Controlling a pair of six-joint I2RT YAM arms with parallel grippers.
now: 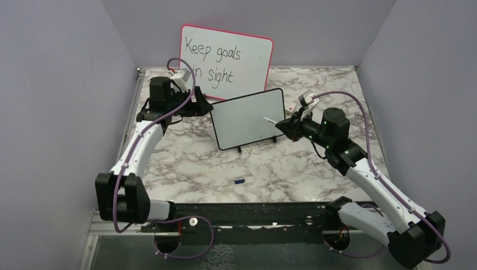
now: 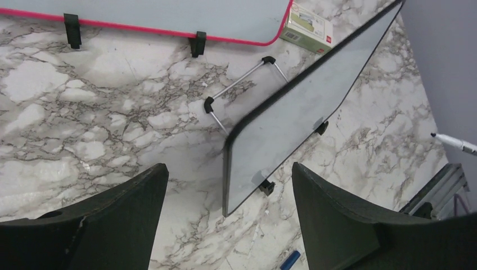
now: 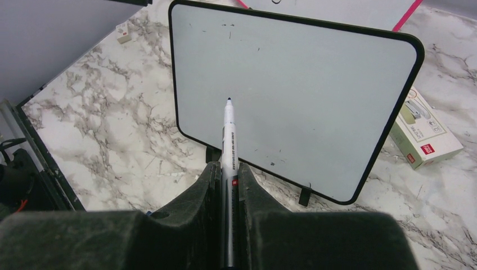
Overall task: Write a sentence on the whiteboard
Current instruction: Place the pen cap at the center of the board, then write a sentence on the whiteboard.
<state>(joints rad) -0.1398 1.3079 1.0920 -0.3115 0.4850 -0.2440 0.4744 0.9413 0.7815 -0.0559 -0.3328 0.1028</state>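
The small black-framed whiteboard [image 1: 250,118] [image 3: 292,95] stands tilted back on its little feet at mid-table. Its face is blank apart from faint specks, and no sentence shows on it. My right gripper [image 1: 285,125] [image 3: 228,166] is shut on a white marker [image 3: 229,129] [image 1: 269,120]. The marker's dark tip points at the board's face and, in the left wrist view, hangs clear of it. My left gripper [image 1: 202,107] [image 2: 229,169] stands open at the board's left end. That end's lower corner [image 2: 236,163] shows between its jaws, untouched.
The larger pink-framed board [image 1: 225,56] with black handwriting leans at the back wall. A small cardboard box [image 3: 424,132] [image 2: 306,28] lies behind the black-framed board's right end. A blue cap [image 1: 239,181] [image 2: 289,260] lies on the marble toward the near edge. A wire stand [image 2: 242,79] props the small board.
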